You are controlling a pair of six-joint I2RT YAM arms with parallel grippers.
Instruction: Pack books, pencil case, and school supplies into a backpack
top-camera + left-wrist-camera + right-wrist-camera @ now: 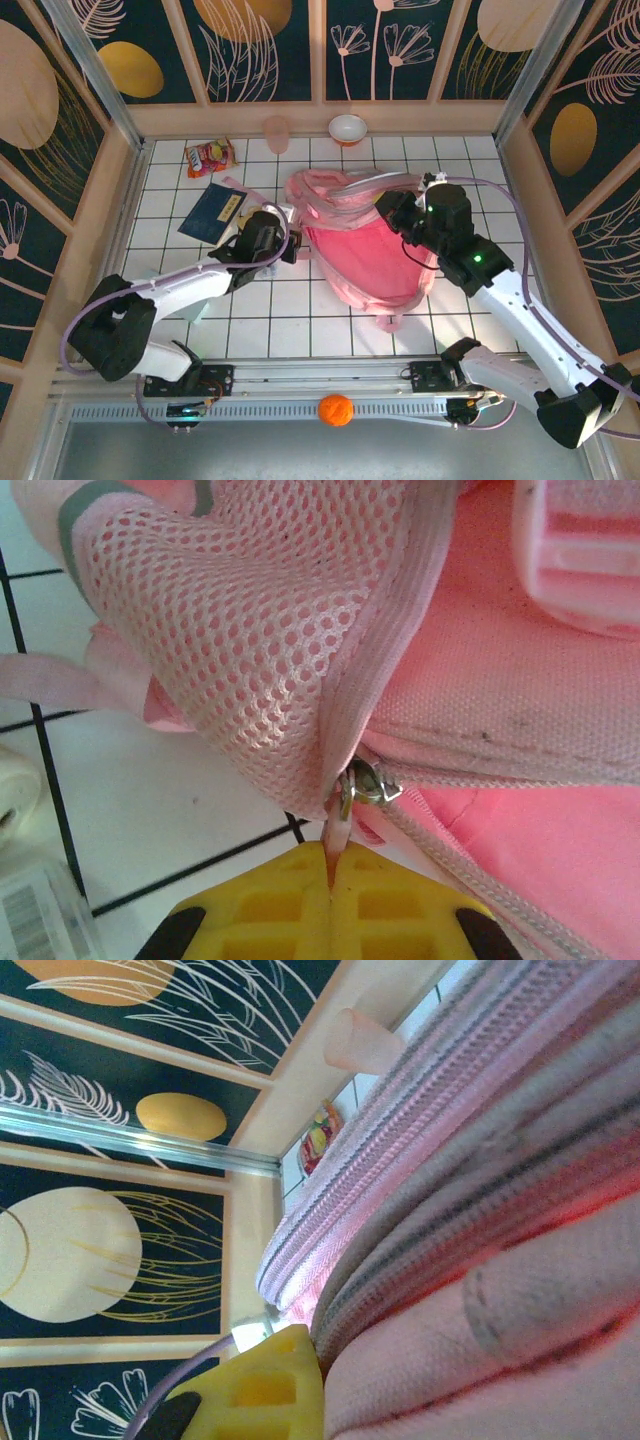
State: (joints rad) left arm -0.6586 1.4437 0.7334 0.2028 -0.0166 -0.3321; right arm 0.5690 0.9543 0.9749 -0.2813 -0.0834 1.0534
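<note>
Tiled tabletop (300, 310), backpack (365, 255) zipper pull (338, 835) between left claw (330, 872) pads (265, 910)

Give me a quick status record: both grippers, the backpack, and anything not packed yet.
backpack: partly lifted mid-table, between the two arms
left gripper: shut on the zipper pull at the backpack's left edge
right gripper: shut on the edge of the backpack's raised flap
book: on the table left of the backpack, not packed
snack packet: beyond the book, toward the back wall
pink cup: by the back wall
bowl: by the back wall, right of the cup
</note>
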